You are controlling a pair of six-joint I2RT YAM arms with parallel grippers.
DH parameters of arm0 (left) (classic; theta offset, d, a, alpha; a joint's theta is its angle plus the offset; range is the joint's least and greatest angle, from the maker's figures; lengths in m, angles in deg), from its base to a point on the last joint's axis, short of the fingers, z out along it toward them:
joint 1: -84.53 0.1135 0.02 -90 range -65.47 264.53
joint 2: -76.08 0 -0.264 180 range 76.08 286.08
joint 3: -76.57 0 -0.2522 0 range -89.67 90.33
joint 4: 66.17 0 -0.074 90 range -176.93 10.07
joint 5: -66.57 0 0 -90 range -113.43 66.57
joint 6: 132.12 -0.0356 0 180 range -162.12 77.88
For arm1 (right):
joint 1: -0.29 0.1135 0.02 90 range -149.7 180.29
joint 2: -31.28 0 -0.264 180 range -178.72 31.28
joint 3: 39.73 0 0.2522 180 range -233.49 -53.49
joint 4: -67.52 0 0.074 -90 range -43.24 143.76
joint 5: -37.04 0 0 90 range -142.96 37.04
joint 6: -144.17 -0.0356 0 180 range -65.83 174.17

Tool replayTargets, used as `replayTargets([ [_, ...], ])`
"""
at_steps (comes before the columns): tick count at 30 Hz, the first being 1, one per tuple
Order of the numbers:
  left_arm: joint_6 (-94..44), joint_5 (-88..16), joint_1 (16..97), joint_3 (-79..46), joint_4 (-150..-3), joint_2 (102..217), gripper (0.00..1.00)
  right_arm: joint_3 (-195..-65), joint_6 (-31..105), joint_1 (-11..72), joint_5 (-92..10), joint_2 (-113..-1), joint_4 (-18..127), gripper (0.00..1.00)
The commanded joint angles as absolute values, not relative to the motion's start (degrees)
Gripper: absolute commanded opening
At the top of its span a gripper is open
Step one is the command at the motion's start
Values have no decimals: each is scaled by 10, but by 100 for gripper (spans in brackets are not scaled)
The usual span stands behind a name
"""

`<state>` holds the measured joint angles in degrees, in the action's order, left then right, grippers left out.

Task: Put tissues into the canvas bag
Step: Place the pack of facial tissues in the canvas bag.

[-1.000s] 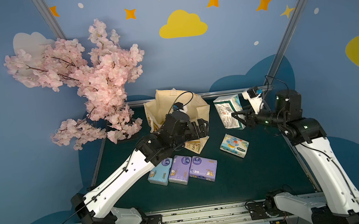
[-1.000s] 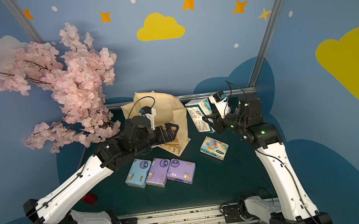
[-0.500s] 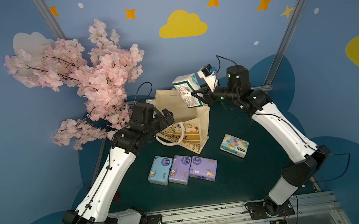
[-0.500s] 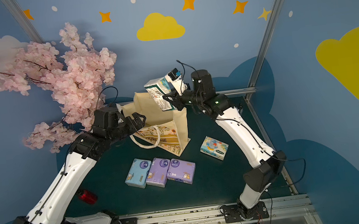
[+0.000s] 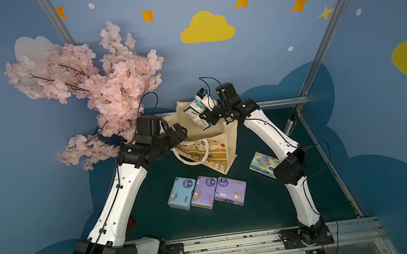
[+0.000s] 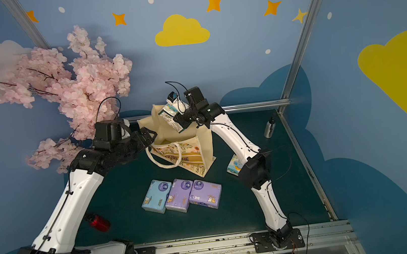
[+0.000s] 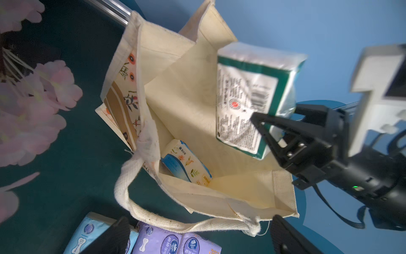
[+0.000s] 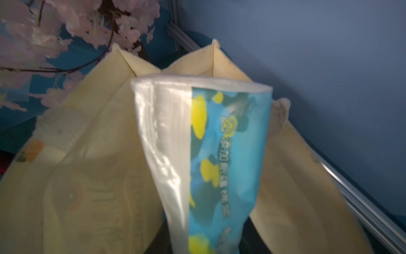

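The right gripper (image 5: 206, 119) has carried the white-and-blue plastic-wrapped tissue pack (image 5: 194, 113) from low beside the cream canvas bag (image 5: 221, 141) up above its mouth. In the last half second it has brought the pack lower, tilted, towards the opening. The left gripper (image 5: 178, 133) has drawn back from over the bag to its left rim, and the bag still stands open.

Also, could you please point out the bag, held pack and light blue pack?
bag (image 5: 230, 140): in a top view, side panel
held pack (image 7: 239, 105): left wrist view, label face
light blue pack (image 5: 181, 193): in a top view, top face
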<state>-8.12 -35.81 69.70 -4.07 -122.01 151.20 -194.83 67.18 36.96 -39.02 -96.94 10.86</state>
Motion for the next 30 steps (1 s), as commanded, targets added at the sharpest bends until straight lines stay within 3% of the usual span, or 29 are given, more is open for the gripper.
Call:
replayTargets([
  [1,-109,-375,701,-29,-1222,1521,100,-1968,687,375,-407,-959,60,31],
  [5,-119,-384,703,-18,-1217,1536,100,-1959,704,378,-399,-953,50,34],
  [7,-117,-389,704,-20,-1209,1540,100,-1959,713,380,-389,-953,34,40],
  [10,-117,-396,705,-16,-1204,1541,100,-1959,713,381,-401,-953,0,53],
  [11,-118,-398,705,-15,-1201,1540,100,-1958,730,381,-411,-949,-8,66],
  [12,-119,-399,705,-15,-1200,1538,100,-1957,731,382,-421,-943,-11,71],
  [23,-107,-398,699,-21,-1162,1532,100,-1884,703,393,-447,-818,92,83],
  [30,-121,-337,666,-15,-1145,1519,100,-1781,696,388,-477,-706,125,86],
])
